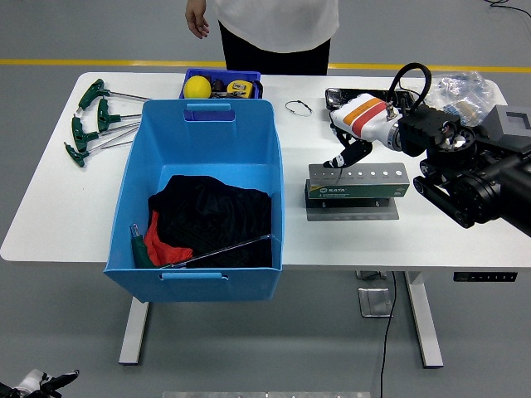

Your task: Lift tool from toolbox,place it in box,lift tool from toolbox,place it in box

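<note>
**A:** Where are the robot's fingers, and what are they doing?

**B:** The right hand [348, 143], white with orange and red stripes, hangs over the left end of the tool holder [357, 182]. Its dark fingers [342, 158] curl downward and pinch together above the holder's top edge. A thin dark shaft seems to run down from the fingertips into the holder, but it is too small to tell whether they really grip a tool.

**A:** And the holder itself?

**B:** It is a long green and grey block with a row of holes along its top, standing on a grey base plate on the white table [50, 215], right of the blue box [207, 133]. The fingers sit directly above its left end, raised a little clear of it.

**A:** What is in the blue box?

**B:** A crumpled black cloth [217, 214], something red beside it, and a green-handled tool [138, 245] in the near left corner with a long metal shaft lying across.

**A:** Anything else around?

**B:** More green T-handle tools [91, 116] lie at the table's far left. Behind the box a small blue tray [249, 77] holds a yellow ball [197, 86]. A person in a white top [278, 23] stands at the far side, one hand [197, 20] hanging free, clear of the table.
</note>
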You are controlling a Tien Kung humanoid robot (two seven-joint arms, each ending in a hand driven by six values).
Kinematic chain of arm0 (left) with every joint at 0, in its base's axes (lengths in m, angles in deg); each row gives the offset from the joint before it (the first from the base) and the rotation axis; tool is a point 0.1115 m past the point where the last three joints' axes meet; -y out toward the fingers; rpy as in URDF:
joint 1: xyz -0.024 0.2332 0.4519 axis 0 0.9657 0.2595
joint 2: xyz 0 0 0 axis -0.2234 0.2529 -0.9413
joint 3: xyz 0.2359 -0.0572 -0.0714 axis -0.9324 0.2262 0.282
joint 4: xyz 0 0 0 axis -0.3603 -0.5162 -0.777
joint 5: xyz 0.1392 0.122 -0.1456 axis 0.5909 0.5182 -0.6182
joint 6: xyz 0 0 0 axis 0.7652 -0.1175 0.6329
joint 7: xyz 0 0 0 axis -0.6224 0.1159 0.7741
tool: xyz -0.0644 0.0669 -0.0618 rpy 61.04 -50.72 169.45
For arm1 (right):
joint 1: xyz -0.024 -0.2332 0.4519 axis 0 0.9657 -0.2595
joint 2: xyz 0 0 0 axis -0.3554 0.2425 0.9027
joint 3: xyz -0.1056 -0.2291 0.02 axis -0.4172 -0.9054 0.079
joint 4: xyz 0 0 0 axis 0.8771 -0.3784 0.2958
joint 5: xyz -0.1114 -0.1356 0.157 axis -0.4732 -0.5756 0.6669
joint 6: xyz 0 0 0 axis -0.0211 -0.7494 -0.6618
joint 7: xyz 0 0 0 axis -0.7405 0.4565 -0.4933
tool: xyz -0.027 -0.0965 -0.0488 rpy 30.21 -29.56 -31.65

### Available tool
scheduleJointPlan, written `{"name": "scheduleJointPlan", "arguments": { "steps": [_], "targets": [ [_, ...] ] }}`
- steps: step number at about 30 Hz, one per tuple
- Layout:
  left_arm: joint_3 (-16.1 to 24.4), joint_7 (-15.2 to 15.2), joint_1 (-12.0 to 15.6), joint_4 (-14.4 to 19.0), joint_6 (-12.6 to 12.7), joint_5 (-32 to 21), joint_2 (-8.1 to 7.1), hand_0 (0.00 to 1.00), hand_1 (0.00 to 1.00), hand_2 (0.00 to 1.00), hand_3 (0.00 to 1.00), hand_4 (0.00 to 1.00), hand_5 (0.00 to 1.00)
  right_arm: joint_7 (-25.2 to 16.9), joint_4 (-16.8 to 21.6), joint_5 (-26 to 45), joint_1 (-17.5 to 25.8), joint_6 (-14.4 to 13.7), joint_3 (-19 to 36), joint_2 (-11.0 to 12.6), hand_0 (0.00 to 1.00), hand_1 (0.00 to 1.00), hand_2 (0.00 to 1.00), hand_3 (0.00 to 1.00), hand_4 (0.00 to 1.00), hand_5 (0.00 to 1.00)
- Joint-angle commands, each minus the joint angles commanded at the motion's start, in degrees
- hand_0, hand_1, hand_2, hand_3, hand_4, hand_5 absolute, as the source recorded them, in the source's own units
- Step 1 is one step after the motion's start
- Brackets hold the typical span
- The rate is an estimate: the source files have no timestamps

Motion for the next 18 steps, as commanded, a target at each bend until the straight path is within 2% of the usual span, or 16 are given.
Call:
{"name": "scheduleJointPlan", "arguments": {
  "steps": [3,4,10,18],
  "targets": [
    [0.27,0.02,0.07,0.00,0.01,0.10,0.00,0.539,0.483,0.653,0.676,0.727,0.699,-1.22,0.40,0.43,-0.04,-1.89,1.04,0.56,0.002,0.002,0.022,0.039,0.886,0.657],
    [0.36,0.03,0.10,0.00,0.00,0.17,0.00,0.534,0.482,0.650,0.676,0.726,0.699,-1.58,0.74,0.49,-0.06,-2.55,1.63,0.89,0.002,0.002,0.002,0.002,0.877,0.667],
    [0.90,0.05,0.30,0.00,-0.03,0.55,-0.06,0.533,0.481,0.649,0.677,0.726,0.699,-2.04,4.19,0.33,-0.11,-3.35,5.12,3.27,0.002,0.002,0.002,0.002,0.876,0.664],
    [1.35,0.04,0.49,0.00,0.03,0.70,-0.07,0.538,0.481,0.650,0.676,0.726,0.700,-1.58,12.81,-0.22,0.50,-3.42,11.96,8.04,0.002,0.002,0.002,0.002,0.859,0.644]
  ]
}}
